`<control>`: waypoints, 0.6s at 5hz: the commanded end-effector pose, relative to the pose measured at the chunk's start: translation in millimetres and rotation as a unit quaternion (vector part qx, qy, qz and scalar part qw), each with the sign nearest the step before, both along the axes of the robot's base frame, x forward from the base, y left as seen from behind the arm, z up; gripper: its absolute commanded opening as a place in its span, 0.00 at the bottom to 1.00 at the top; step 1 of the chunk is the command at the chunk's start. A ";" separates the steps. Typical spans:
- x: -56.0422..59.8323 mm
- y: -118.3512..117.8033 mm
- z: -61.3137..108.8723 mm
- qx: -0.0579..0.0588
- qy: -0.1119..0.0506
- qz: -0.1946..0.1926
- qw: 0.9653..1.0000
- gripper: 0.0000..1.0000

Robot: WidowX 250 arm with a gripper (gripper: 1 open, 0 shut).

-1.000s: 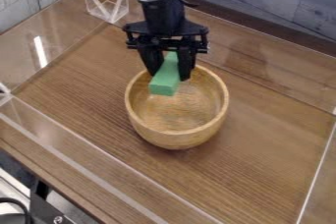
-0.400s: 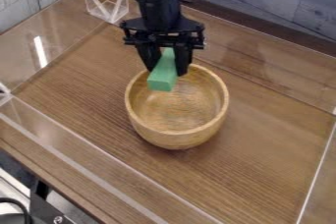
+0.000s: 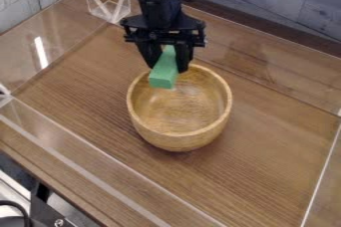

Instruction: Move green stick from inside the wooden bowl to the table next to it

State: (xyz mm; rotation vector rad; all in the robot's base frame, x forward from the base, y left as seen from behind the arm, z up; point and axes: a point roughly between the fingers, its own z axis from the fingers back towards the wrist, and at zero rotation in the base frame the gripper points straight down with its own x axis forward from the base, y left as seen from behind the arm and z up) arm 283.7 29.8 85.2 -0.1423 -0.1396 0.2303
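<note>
The gripper is clenched on the green stick, and we see it at the upper middle of our view, black and reaching down from the top edge. Its fingers close around the upper part of the stick, a small, plain, bright green block that hangs beneath them, slightly tilted, its lower end leaning a little to our left.

Compared with the earlier frames, the gripper and the stick have shifted slightly, up and to the left in our view. The stick is still in the grip. Its lower end now overlaps the far part of the bowl, toward the left, where a second ago it reached further over the bowl's inside. We cannot tell exactly how high above the bowl it hangs.

Just below the gripper in our view, and a little to its right, sits the wooden bowl, round, light tan and thick-walled. It has not moved.

Around the bowl, and further out from the gripper on every side, spreads the table, brown with visible wood grain. Beyond the gripper to the upper left we see a clear plastic piece with pale edges. Well apart from the gripper, at the lower left corner of our view, a black cable curves beside the table.
</note>
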 end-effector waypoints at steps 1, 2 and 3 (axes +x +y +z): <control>12.1 10.8 14.0 0.014 -0.034 0.004 0.999 0.00; 14.7 19.4 12.5 0.020 -0.038 0.009 0.999 0.00; 17.4 33.7 11.4 0.027 -0.043 0.016 0.999 0.00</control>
